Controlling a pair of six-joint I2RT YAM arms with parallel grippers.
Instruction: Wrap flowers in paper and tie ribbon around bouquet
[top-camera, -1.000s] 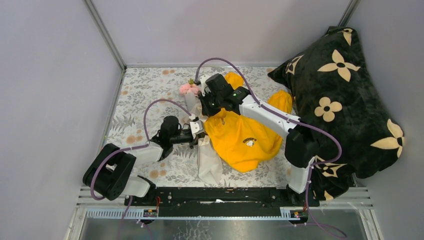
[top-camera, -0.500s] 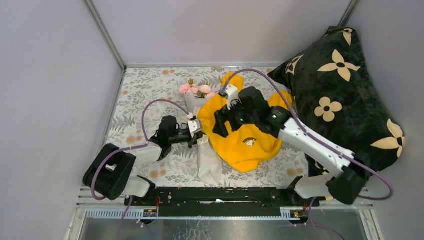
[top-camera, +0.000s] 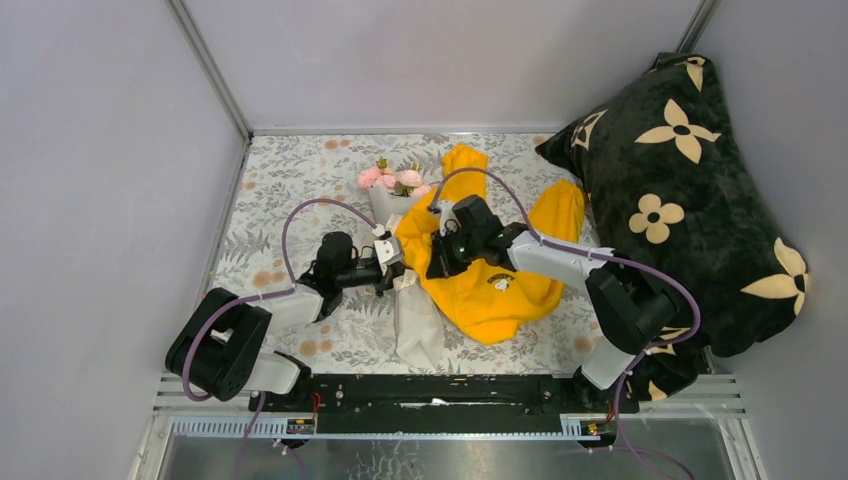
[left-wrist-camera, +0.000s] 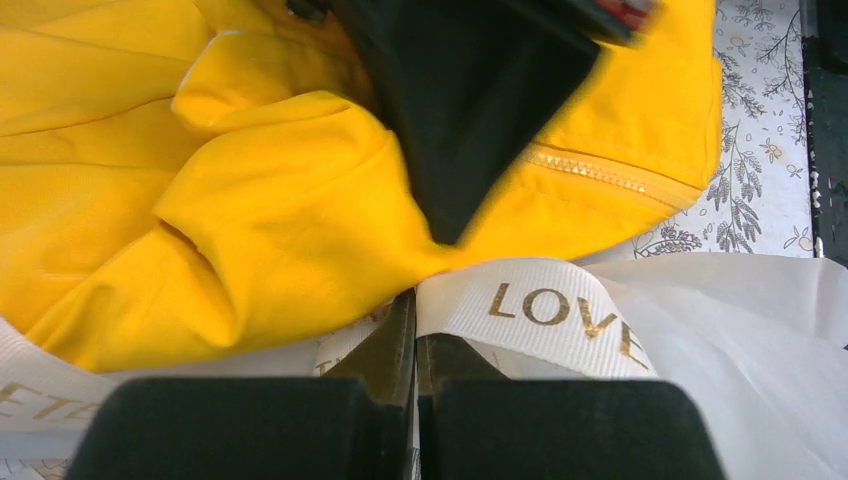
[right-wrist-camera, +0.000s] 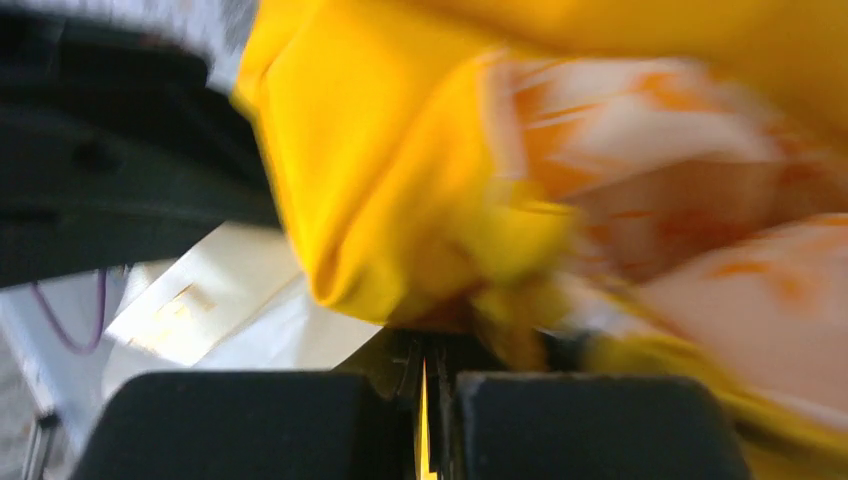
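1. The bunch of pale pink blooms with green leaves (top-camera: 392, 181) lies toward the far side of the floral-printed counter (top-camera: 290, 190). Its stems are hidden in a crinkly, translucent white paper cone (top-camera: 418, 325) that flares toward the arms.
2. A cream flat ribbon printed with gold letters (left-wrist-camera: 540, 308) sits at the cone's waist. The edge of a soft yellow cloth garment (top-camera: 495, 290) lies over part of it.
3. The left claw (left-wrist-camera: 415, 325) is pressed tight together, and the ribbon emerges right at its tips, so it looks pinched there.
4. The right claw (right-wrist-camera: 424, 360) is closed too, nosed into the yellow garment. That view is blurred, so I cannot tell whether cloth is caught.
5. I'd judge the ribbon limp, light and slick, so it is best nipped flat-on near a free end.
6. The paper looks springy and easily crushed. It should be held at the narrow waist, never on the fragile blooms.
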